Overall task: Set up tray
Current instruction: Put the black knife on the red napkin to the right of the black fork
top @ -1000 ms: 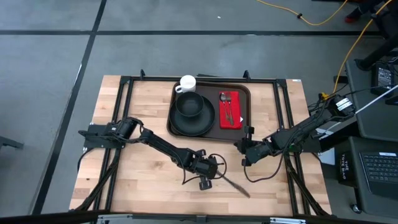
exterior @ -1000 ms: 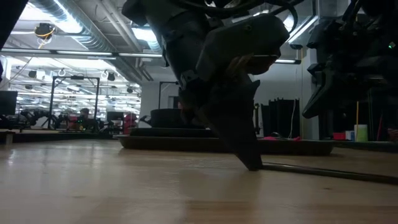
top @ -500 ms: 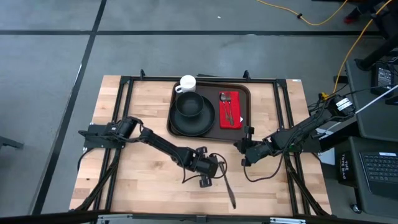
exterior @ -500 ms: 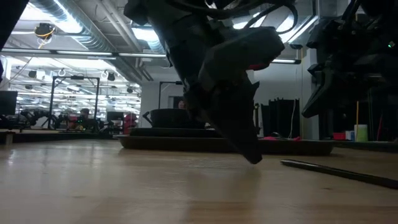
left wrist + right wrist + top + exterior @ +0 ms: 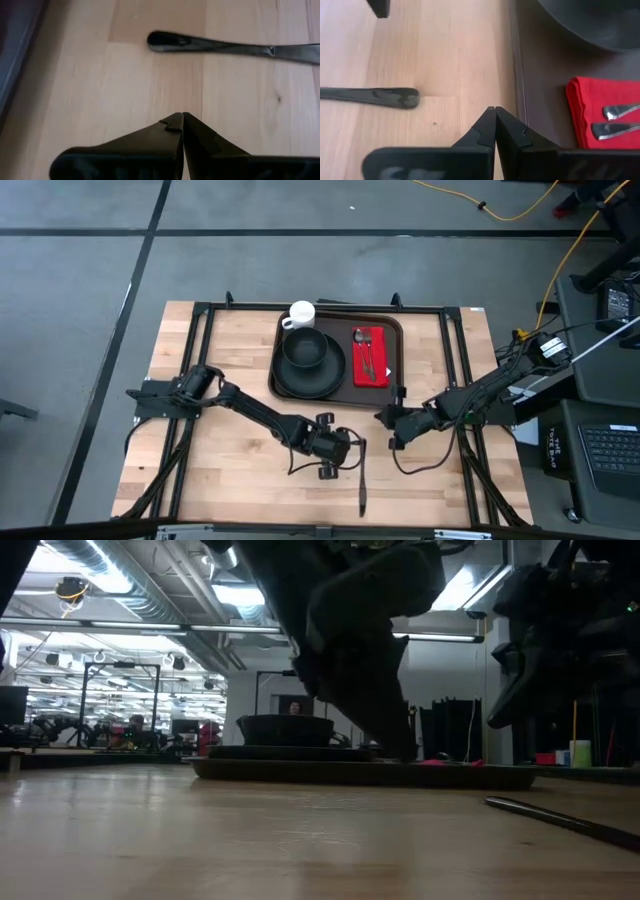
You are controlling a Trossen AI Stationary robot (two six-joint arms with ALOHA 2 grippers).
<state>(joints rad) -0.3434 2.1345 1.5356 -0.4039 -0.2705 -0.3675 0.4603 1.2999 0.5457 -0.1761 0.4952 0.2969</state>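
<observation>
From above, the tray sits at the tabletop's far middle; a knife lies near the front, just beside the closed, empty left claw. The low view shows the tray's shallow rim. Wrist views show both claws pinched shut, the right claw by the tray's edge. The tray looks stiff, light and slick; its rim seems the best hold.
</observation>
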